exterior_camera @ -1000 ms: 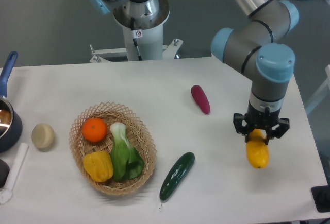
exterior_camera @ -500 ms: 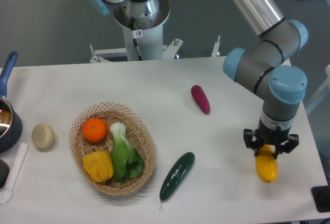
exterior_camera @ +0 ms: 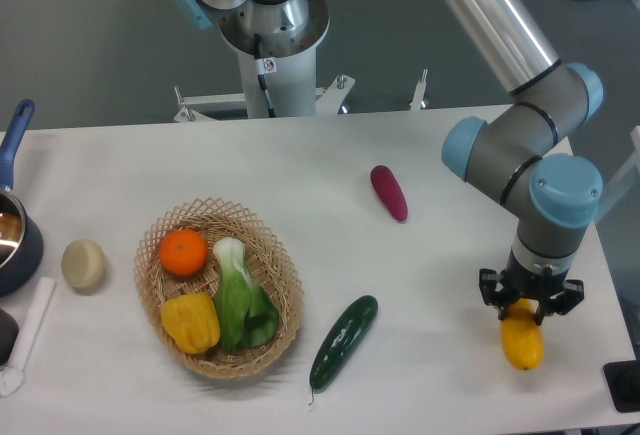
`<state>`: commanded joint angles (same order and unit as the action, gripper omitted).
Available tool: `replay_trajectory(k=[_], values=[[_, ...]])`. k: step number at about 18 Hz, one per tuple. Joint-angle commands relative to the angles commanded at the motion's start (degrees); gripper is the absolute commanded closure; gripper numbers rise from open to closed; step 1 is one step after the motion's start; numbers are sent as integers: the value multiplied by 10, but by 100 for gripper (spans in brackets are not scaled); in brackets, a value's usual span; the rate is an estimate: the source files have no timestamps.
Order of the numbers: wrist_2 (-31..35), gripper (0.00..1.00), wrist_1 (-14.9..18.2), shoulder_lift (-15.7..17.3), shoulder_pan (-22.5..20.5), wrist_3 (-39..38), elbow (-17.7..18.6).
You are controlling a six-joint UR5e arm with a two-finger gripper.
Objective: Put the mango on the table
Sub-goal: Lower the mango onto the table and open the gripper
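1. Far to the left of the gripper point(exterior_camera: 531, 307), a basket point(exterior_camera: 280, 265) is sitting, with a cucumber point(exterior_camera: 344, 341) lying nearer.
2. The gripper is clamping the mango point(exterior_camera: 523, 343) by its upper end.
3. The mango is hanging directly below the fingers, long axis roughly vertical in this view, lower end pointing down at the table point(exterior_camera: 440, 285); contact is unclear.

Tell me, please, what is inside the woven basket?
The basket holds an orange, a yellow bell pepper and a green bok choy. These cover most of its bottom, so anything lying beneath them cannot be seen.
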<state>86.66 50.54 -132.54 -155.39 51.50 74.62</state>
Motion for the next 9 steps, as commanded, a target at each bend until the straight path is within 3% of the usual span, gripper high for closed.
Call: replay_trajectory(k=[7,8,9], values=[[0,43,-1,-5,2,1,1],[0,34,-1,-4,2,1,-1],[0,14,-2,-4,2,2,-4]])
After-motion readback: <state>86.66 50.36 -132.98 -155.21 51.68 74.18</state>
